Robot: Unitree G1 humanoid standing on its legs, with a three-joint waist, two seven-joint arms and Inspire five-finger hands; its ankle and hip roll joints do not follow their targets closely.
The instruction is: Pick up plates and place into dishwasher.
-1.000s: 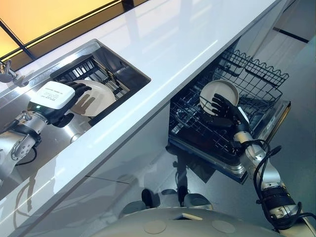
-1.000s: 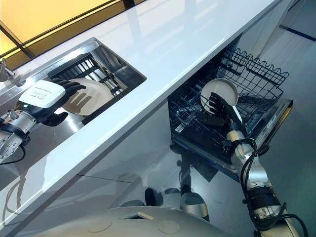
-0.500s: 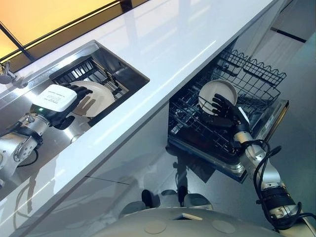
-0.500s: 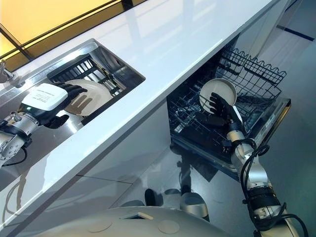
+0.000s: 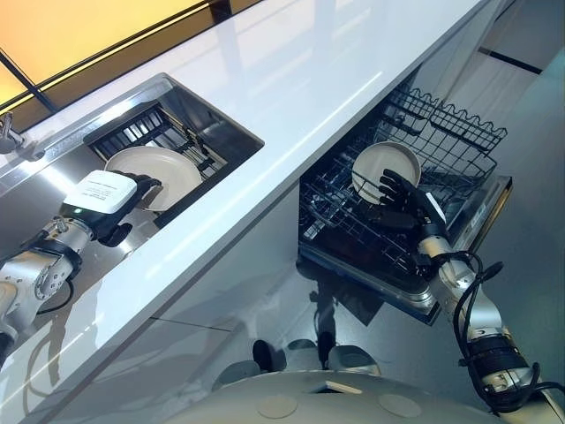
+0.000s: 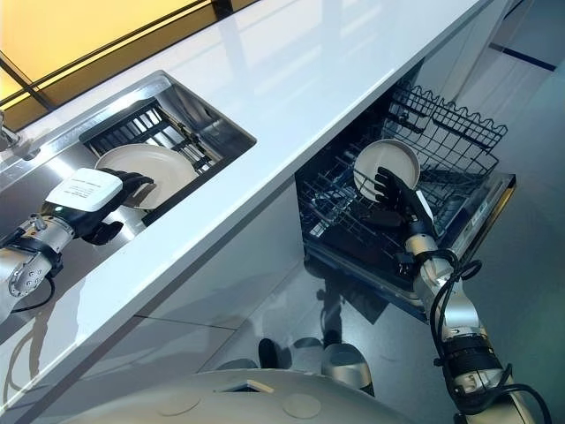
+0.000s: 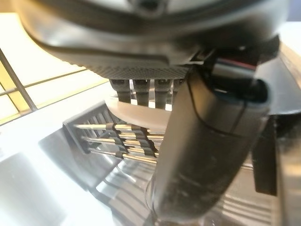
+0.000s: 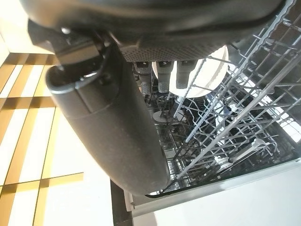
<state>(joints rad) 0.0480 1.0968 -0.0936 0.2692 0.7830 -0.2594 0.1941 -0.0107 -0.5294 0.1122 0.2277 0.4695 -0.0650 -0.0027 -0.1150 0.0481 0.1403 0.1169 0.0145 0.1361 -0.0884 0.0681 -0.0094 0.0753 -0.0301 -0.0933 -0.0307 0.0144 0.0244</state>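
Glossy white worktop (image 5: pixel 309 71) over sink (image 5: pixel 225 132) and open dishwasher (image 5: pixel 450 146). Left eye view: left robot hand (image 5: pixel 106 199) at the rim of the sink plate (image 5: pixel 163 163), right robot hand (image 5: pixel 402 199) splayed open at the rack plate (image 5: pixel 375 168). Left wrist view: grip unclear (thumb blocks).

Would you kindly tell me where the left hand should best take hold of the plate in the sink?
Probably its rim nearest the left hand, approached from that side: the plate lies face up on the dark rack, so the broad face offers no hold, while the raised edge can be pinched.
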